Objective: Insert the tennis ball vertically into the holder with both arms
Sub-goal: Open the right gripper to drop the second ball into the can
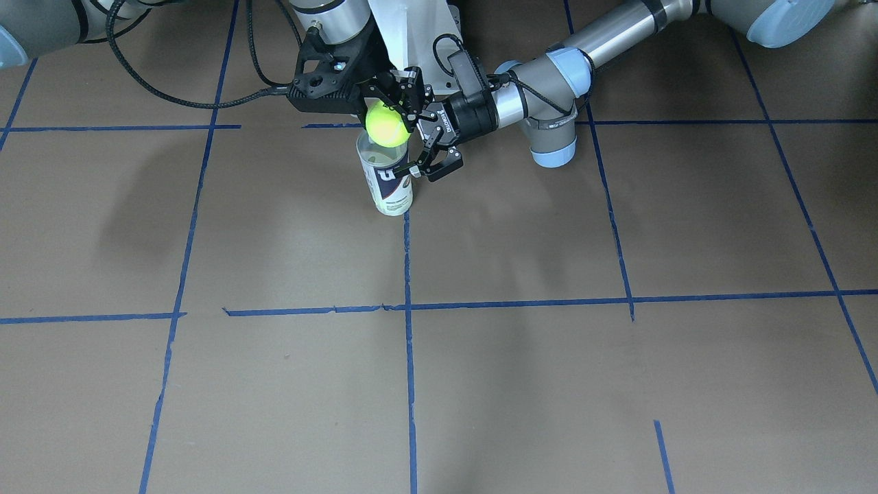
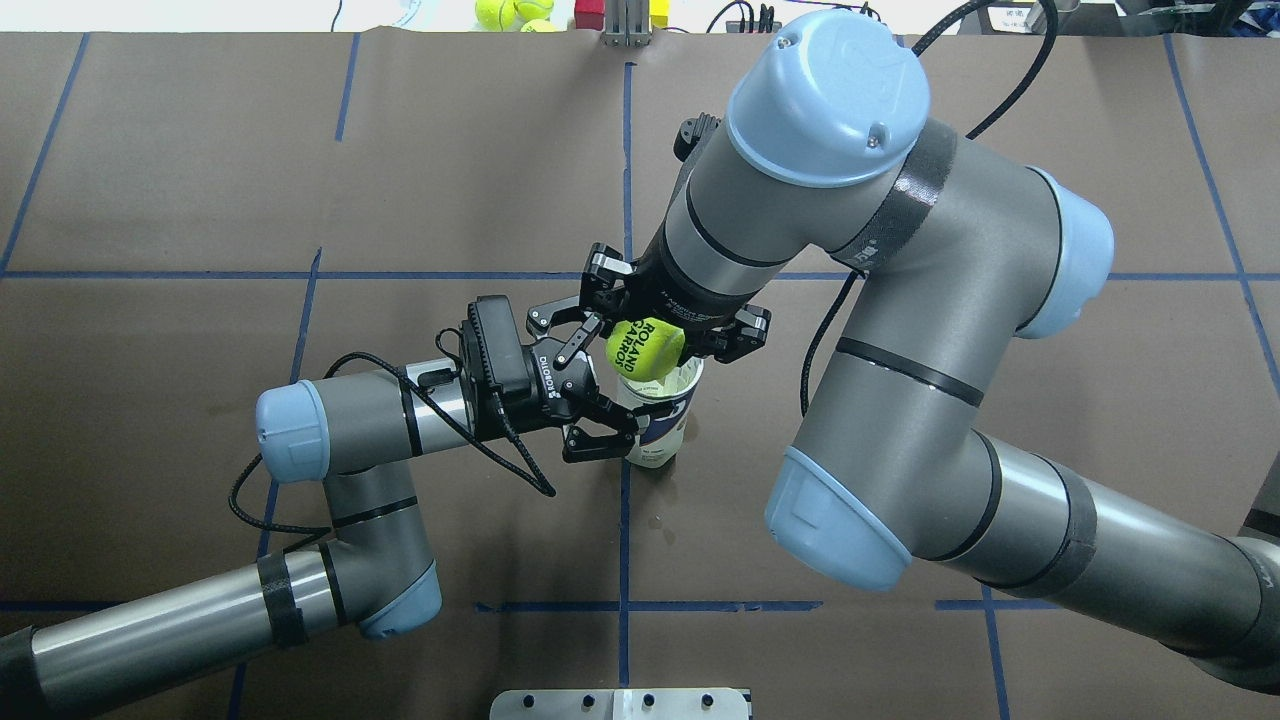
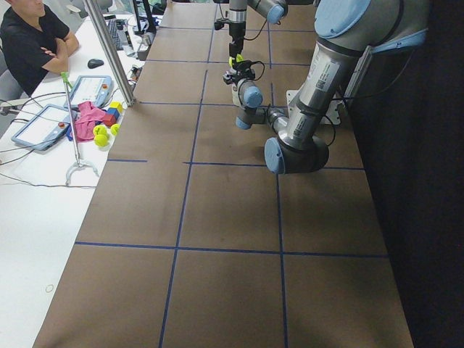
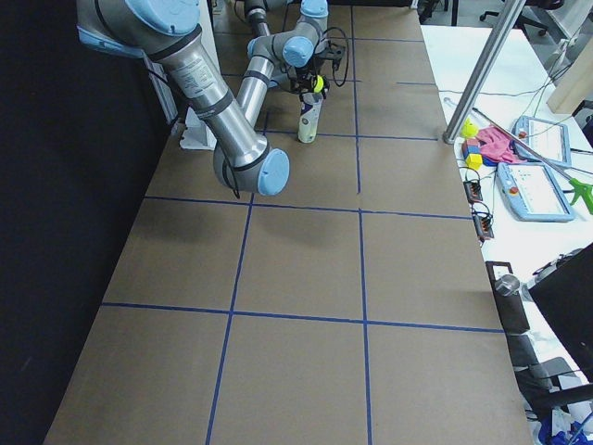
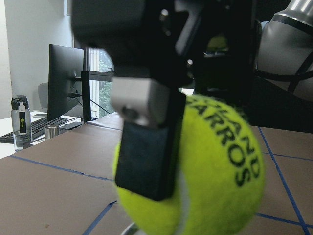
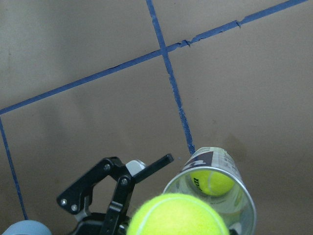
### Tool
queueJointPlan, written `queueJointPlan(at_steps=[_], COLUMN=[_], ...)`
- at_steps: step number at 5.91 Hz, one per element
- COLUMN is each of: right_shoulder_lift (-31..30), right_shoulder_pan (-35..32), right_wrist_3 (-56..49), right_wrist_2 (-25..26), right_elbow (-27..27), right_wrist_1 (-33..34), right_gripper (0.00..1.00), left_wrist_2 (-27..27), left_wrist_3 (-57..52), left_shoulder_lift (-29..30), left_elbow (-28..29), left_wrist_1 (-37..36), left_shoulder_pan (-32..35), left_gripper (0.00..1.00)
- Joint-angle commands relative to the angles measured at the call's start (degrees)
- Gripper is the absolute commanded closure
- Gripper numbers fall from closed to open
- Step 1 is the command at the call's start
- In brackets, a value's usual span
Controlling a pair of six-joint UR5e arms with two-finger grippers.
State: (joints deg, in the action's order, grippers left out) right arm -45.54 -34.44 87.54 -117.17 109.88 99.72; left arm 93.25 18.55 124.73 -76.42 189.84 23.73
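Note:
My right gripper (image 2: 650, 345) is opening around the yellow-green tennis ball (image 2: 645, 348), letting it go from above. The ball is just over the mouth of the holder (image 2: 655, 432), a clear upright can with a navy-and-white label. The ball (image 1: 387, 125) and can (image 1: 391, 186) also show in the front view. A second ball (image 6: 210, 181) lies inside the can (image 6: 226, 157). My left gripper (image 2: 610, 382) reaches in sideways at the can's top, its fingers spread wide and open beside the can. In the left wrist view the ball (image 5: 215, 171) fills the frame, with a right finger pad (image 5: 144, 156) on it.
Blue tape lines grid the brown table (image 1: 274, 384). Spare tennis balls (image 2: 510, 12) and coloured blocks lie past the far edge. A metal plate (image 2: 620, 703) sits at the near edge. A side table with tablets and a seated operator (image 3: 29, 36) stand beyond a metal pole (image 3: 109, 51).

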Motion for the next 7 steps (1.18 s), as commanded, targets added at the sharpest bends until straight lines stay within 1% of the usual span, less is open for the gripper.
queueJointPlan(at_steps=[1, 2, 3, 5, 6, 7], right_shoulder_lift=[0.01, 0.01, -0.07, 0.01, -0.33, -3.73], right_shoulder_pan=[0.07, 0.16, 0.33, 0.16, -2.36, -5.7], right_wrist_3=[0.09, 0.09, 0.09, -0.17, -0.26, -0.87], right_wrist_2=[0.1, 1.14, 1.5, 1.59, 0.9, -0.33], right_elbow=[-0.63, -0.63, -0.72, -0.02, 1.46, 2.96], right_wrist_1=[-0.05, -0.05, -0.05, -0.05, 0.04, 0.04], right_gripper=[0.08, 0.04, 0.01, 0.01, 0.01, 0.01], left_wrist_2=[0.0, 0.0, 0.0, 0.0, 0.0, 0.0], left_wrist_3=[0.0, 0.0, 0.09, 0.09, 0.09, 0.43], left_shoulder_lift=[-0.1, -0.19, -0.19, -0.37, -0.45, -1.93], left_elbow=[-0.04, -0.13, -0.13, -0.22, -0.22, -1.09], left_wrist_1=[0.09, 0.09, 0.18, 0.27, 0.27, 0.36], left_shoulder_pan=[0.0, 0.0, 0.0, 0.0, 0.0, 0.0], left_gripper=[0.01, 0.01, 0.01, 0.01, 0.01, 0.0])
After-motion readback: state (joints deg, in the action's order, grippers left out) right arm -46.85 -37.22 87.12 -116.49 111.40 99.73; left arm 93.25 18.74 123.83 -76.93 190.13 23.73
